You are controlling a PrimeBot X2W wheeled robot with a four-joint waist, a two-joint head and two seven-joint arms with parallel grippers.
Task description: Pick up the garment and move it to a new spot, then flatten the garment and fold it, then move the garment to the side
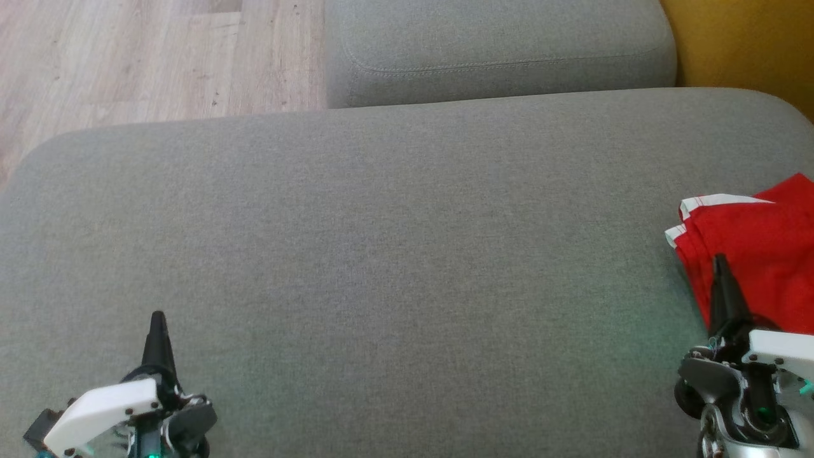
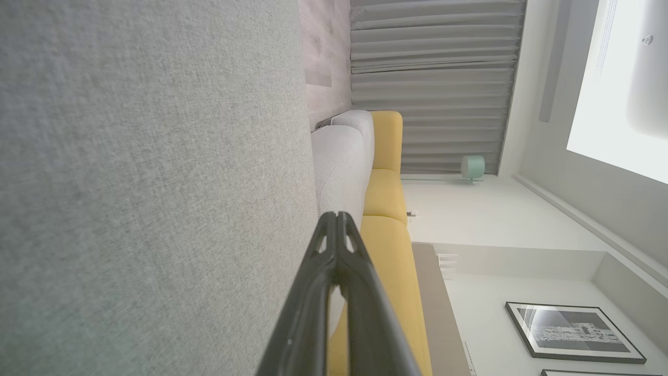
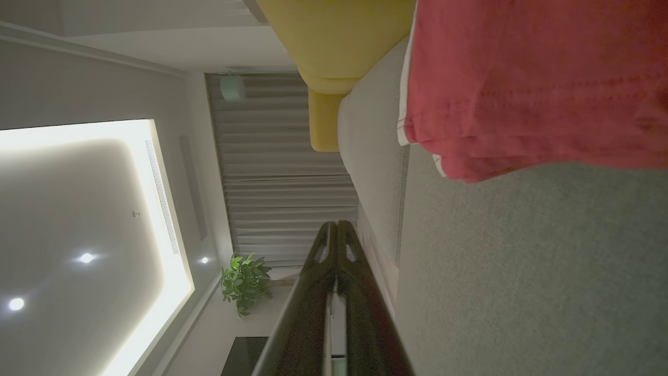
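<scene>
Garment [image 1: 757, 267], red with white trim, lies in folded layers at the right edge of the head view, on the big grey seat cushion [image 1: 407, 254]. Its trimmed ends point to frame left and the rest runs off the right side, so its long axis can't be judged.

The right gripper [image 1: 720, 261] is far nearer. Its tip overlaps the cloth's lower left border in the head view, while the right wrist view shows the cloth ahead and to one side, apart from the tips. Its fingers are pressed together and hold nothing.

The left gripper [image 1: 158, 316] sits at lower left, also closed and empty, well apart from the cloth.

Bare cushion lies between the two, with nothing in the way. A second grey cushion [image 1: 496, 51], wooden floor [image 1: 127, 57] and yellow upholstery [image 1: 744, 38] fill the top of the frame.
</scene>
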